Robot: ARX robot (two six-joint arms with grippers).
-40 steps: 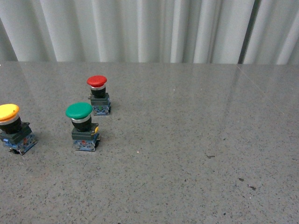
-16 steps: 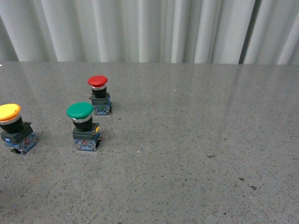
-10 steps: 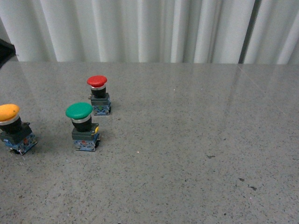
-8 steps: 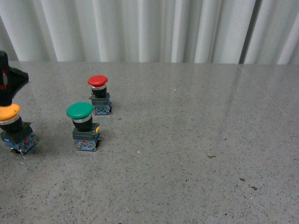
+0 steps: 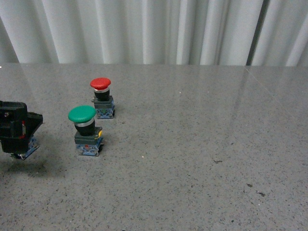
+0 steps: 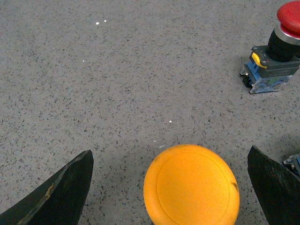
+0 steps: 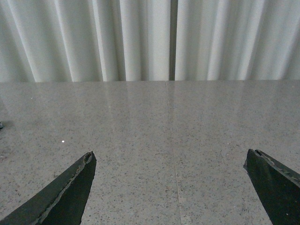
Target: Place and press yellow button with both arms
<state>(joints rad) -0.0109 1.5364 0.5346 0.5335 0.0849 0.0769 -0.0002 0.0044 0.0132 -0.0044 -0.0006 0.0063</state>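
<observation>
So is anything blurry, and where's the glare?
Front view: sharp, pale reflections of the curtain on the table, soft shadow under the left hand. Left wrist view: yellow button crisp, shadow beside it. Right wrist view: sharp, pale sheen on the table.

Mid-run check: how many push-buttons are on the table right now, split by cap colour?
yellow button: 1
green button: 1
red button: 1
Total: 3
</observation>
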